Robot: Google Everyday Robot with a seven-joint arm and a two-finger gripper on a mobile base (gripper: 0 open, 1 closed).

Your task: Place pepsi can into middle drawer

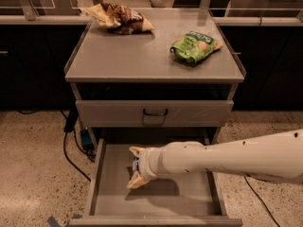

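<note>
The middle drawer (106, 200) stands pulled open at the bottom of the cabinet, its grey floor bare. My gripper (135, 167) reaches in from the right on a white arm and hangs low over the drawer's left-middle part. Its pale fingers (137, 151) are closed around the pepsi can (136, 164). Only a small blue and silver patch of the can shows between them. I cannot tell whether the can touches the floor.
A closed drawer front with a small dark handle (155, 112) sits above the open drawer. On the cabinet top (118, 56) lie a brown-and-yellow snack bag (120, 18) and a green snack bag (194, 45). Cables (71, 145) hang at the left, above the speckled floor.
</note>
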